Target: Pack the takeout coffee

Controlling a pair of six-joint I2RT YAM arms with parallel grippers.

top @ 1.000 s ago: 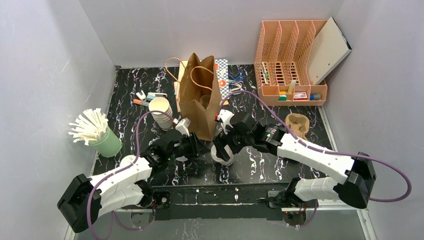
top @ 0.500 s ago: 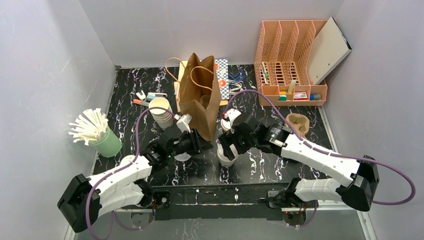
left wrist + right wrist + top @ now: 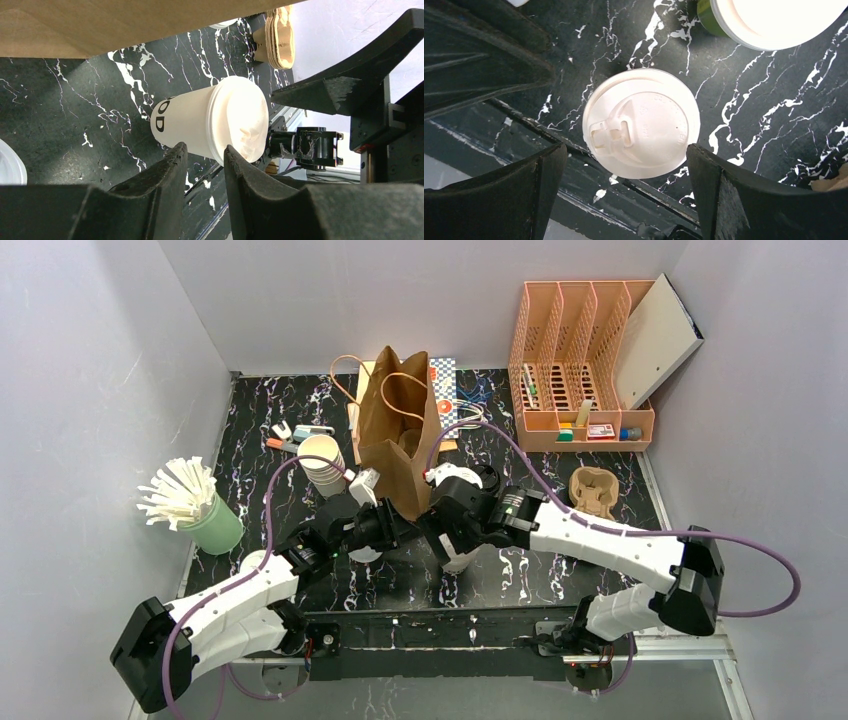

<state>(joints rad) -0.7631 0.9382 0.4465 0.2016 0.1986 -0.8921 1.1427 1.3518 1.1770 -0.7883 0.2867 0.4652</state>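
A pale cream takeout coffee cup with a white sip lid stands near the table's front edge. My right gripper hovers open above it, its fingers wide on either side of the lid and touching nothing. My left gripper points at the same cup from the left, its jaws a narrow gap apart with nothing between them. A green-sided cup with a white lid stands just beyond the cream one and is hidden under the right arm in the top view. The brown paper bag stands upright and open behind both grippers.
A loose white lid lies under the left wrist. A stack of lidless cups stands left of the bag, and a green holder of white sticks at far left. A cardboard cup carrier and a peach desk organizer are at right.
The right arm has turned its open gripper in place above the cream cup. The left gripper has stayed about where it was.
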